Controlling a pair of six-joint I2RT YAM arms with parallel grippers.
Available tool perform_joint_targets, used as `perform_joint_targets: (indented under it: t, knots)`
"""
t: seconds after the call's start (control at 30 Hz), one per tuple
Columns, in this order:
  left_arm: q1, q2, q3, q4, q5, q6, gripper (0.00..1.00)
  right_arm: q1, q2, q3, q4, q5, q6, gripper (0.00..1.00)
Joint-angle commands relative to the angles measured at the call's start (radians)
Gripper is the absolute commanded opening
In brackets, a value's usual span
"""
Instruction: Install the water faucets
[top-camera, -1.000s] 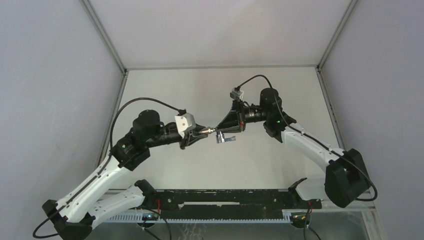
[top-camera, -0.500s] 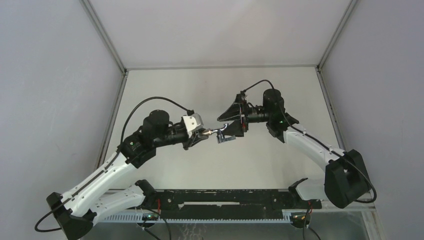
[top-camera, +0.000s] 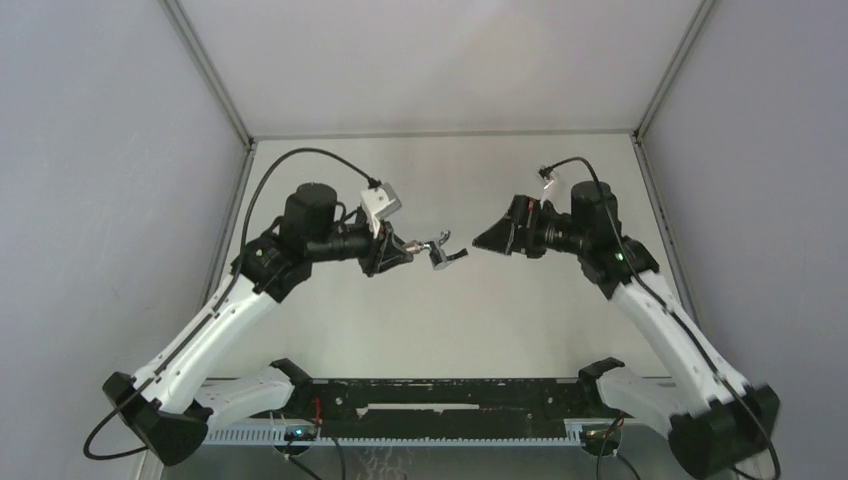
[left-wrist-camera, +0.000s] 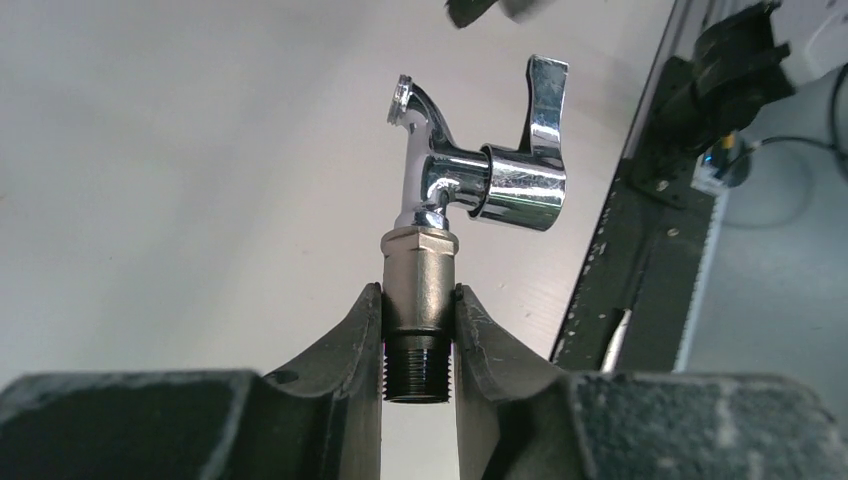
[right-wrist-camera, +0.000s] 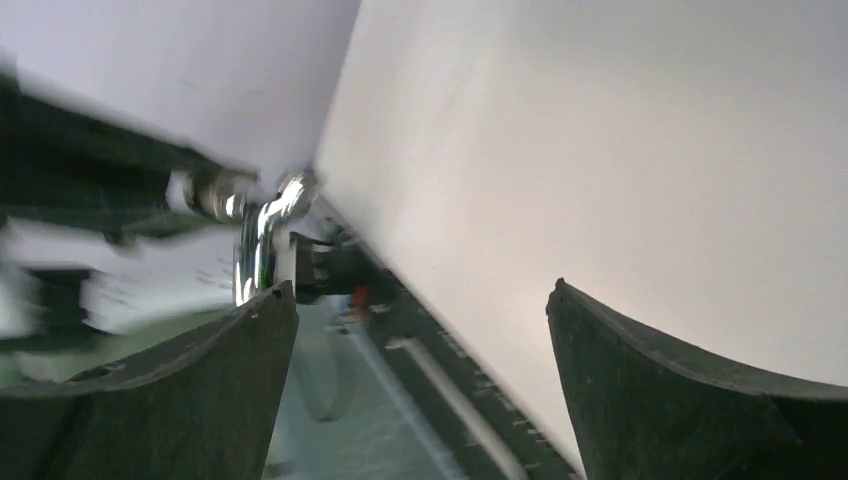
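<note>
The water faucets are joined into one small piece: a shiny chrome angled tap (left-wrist-camera: 470, 180) with a lever sits on a dull-grey stub (left-wrist-camera: 420, 270) that ends in a dark thread. My left gripper (left-wrist-camera: 420, 295) is shut on the stub and holds the faucet (top-camera: 438, 250) in the air above the table's middle. A short way to the right, my right gripper (top-camera: 482, 241) stands wide open and apart from the faucet, with nothing between its fingers (right-wrist-camera: 240, 340). In the blurred right wrist view the chrome tap (right-wrist-camera: 265, 235) shows beyond the left finger.
A black rail (top-camera: 450, 395) runs along the near edge between the arm bases and shows again as the black rail (left-wrist-camera: 640, 250) in the left wrist view. Grey walls (top-camera: 110, 200) enclose the white table (top-camera: 440, 320) on three sides.
My right gripper has opened, let go of the chrome tap and drawn back to the right. The left arm has carried the faucet slightly up and away, still gripping the stub.
</note>
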Motion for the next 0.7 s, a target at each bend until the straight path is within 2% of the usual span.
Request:
perform_joint_targets:
  t: [0.0, 0.07, 0.2, 0.3, 0.4, 0.43, 0.5, 0.67]
  knots:
    - [0.053, 0.108, 0.233, -0.138, 0.155, -0.109, 0.0, 0.21, -0.304, 0.014, 0.03, 0.481, -0.594, 1.0]
    - [0.062, 0.138, 0.262, -0.151, 0.169, -0.161, 0.0, 0.318, -0.406, -0.052, 0.133, 0.602, -0.738, 1.0]
    - [0.062, 0.162, 0.287, -0.165, 0.179, -0.193, 0.0, 0.55, -0.529, -0.157, 0.305, 0.747, -1.05, 1.0]
    - [0.064, 0.166, 0.301, -0.182, 0.185, -0.201, 0.0, 0.757, -0.522, -0.19, 0.376, 0.878, -1.308, 1.0]
    - [0.063, 0.166, 0.311, -0.195, 0.194, -0.201, 0.0, 0.945, -0.418, -0.194, 0.436, 1.066, -1.564, 1.0]
    - [0.063, 0.165, 0.31, -0.196, 0.199, -0.201, 0.0, 0.982, -0.373, -0.194, 0.455, 1.117, -1.656, 1.0]
    - [0.063, 0.162, 0.304, -0.197, 0.209, -0.201, 0.0, 1.021, -0.297, -0.195, 0.495, 1.178, -1.737, 1.0]
    - [0.063, 0.165, 0.301, -0.218, 0.228, -0.185, 0.0, 0.993, -0.203, -0.238, 0.624, 1.174, -1.807, 0.99]
